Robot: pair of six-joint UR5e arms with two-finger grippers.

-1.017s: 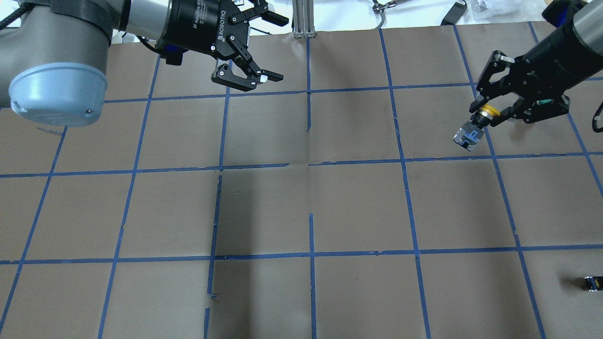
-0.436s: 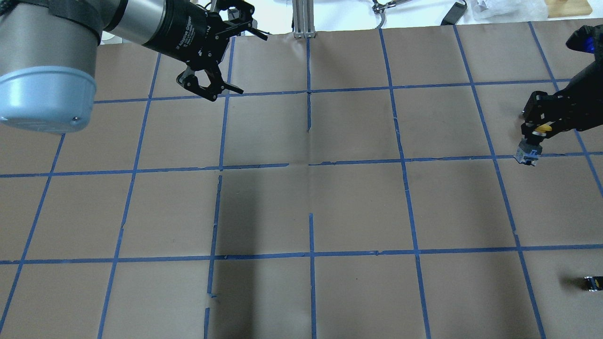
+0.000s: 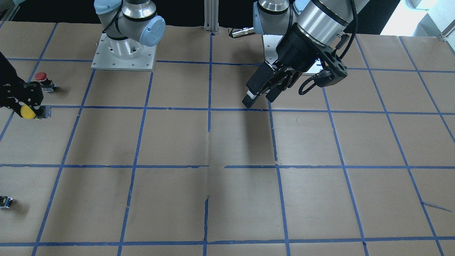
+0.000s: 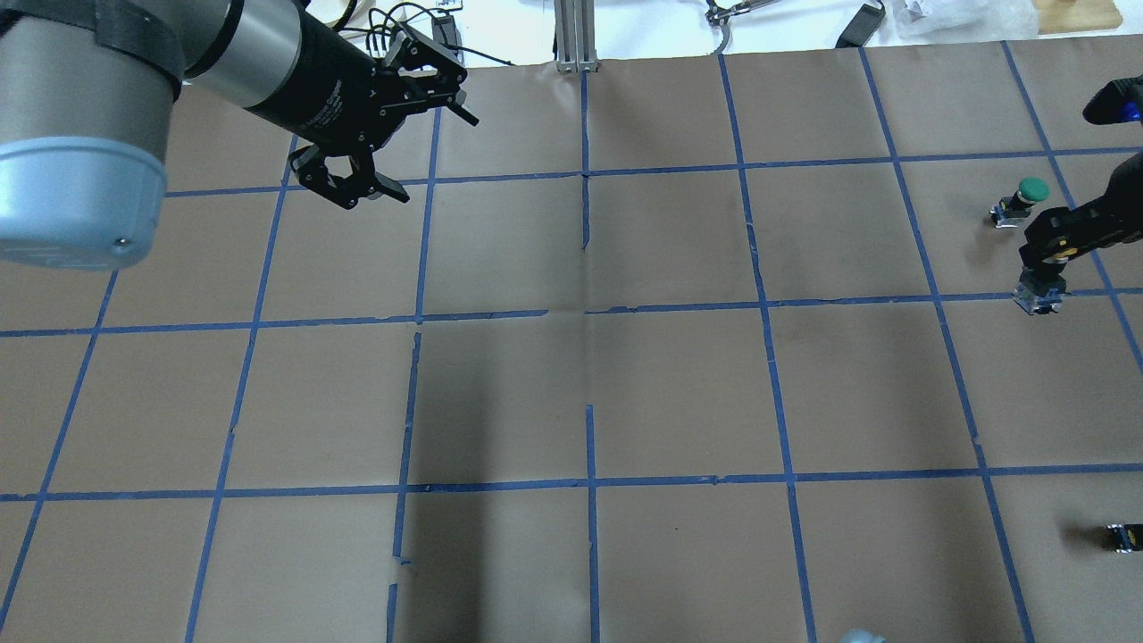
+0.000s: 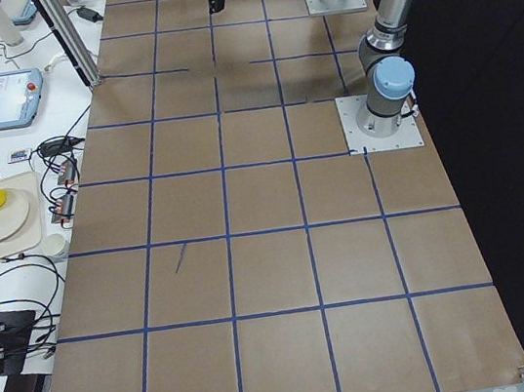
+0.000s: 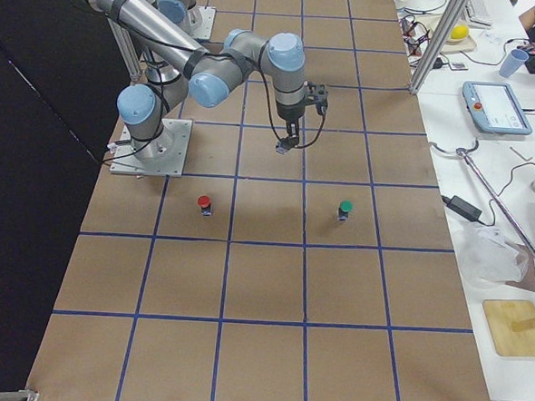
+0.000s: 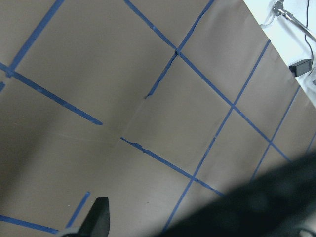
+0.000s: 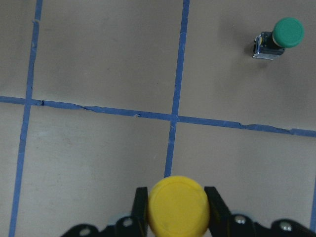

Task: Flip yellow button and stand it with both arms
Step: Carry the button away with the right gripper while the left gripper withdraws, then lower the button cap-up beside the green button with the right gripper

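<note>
The yellow button (image 8: 177, 205) sits cap-up between my right gripper's (image 8: 176, 203) fingers, which are shut on it. In the overhead view the right gripper (image 4: 1052, 252) holds the button (image 4: 1040, 291) well above a blue tape line at the table's right edge. The button's body does not touch the table. In the front view the button (image 3: 27, 111) and right gripper (image 3: 30, 105) are at the far left. My left gripper (image 4: 436, 154) is open and empty above the back squares, right of centre in the front view (image 3: 258, 100).
A green-capped button (image 4: 1027, 191) stands just behind the right gripper and shows in the right wrist view (image 8: 277, 37). A red-capped button (image 3: 42, 79) stands close by. In the overhead view only its body shows, at the front right. Brown paper (image 4: 679, 393) with blue tape squares covers the table.
My right gripper has carried the yellow button right and down toward the table, uncovering the green button. My left gripper has drawn back to the left, still open.
</note>
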